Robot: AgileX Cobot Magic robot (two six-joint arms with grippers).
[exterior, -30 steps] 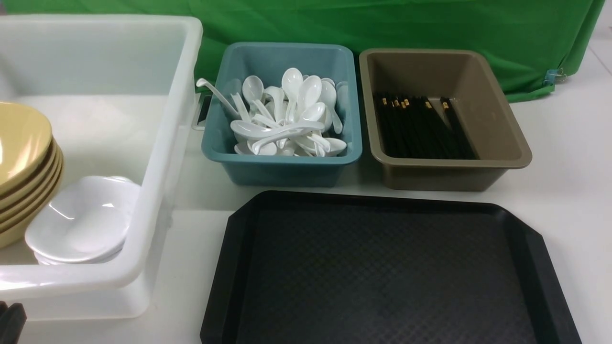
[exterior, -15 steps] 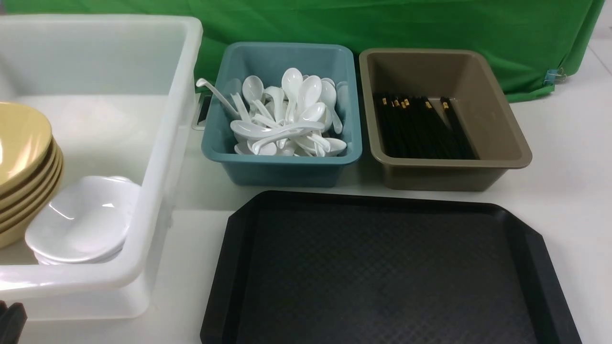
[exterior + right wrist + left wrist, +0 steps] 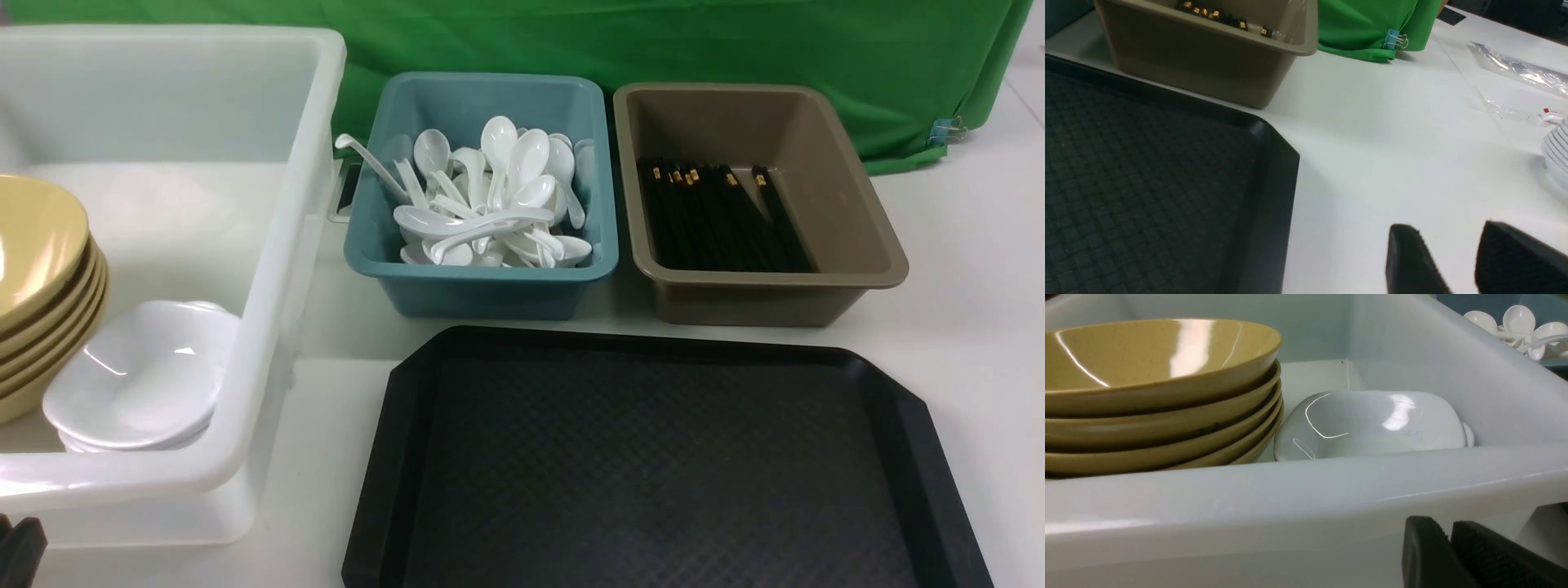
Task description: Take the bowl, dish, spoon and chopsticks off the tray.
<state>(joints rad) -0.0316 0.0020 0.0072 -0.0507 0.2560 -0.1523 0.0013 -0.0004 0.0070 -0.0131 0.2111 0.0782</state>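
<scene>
Mustard-yellow bowls point(image 3: 41, 253) and white dishes point(image 3: 143, 376) sit at left; white spoons point(image 3: 490, 204), upper center; black chopsticks point(image 3: 727, 220), upper right. Right gripper point(image 3: 1445, 226) parted; left gripper point(image 3: 1445, 522) unclear.

Black tray point(image 3: 653, 457), ahead of and between the hands: near edge cut off by the front view. Stacked yellow bowls point(image 3: 1147, 396), ahead of the left hand point(image 3: 1447, 535): cropped at one side. Black chopsticks point(image 3: 1216, 15), beyond the right hand point(image 3: 1447, 228): lower lengths hidden by bin wall point(image 3: 1200, 53).
</scene>
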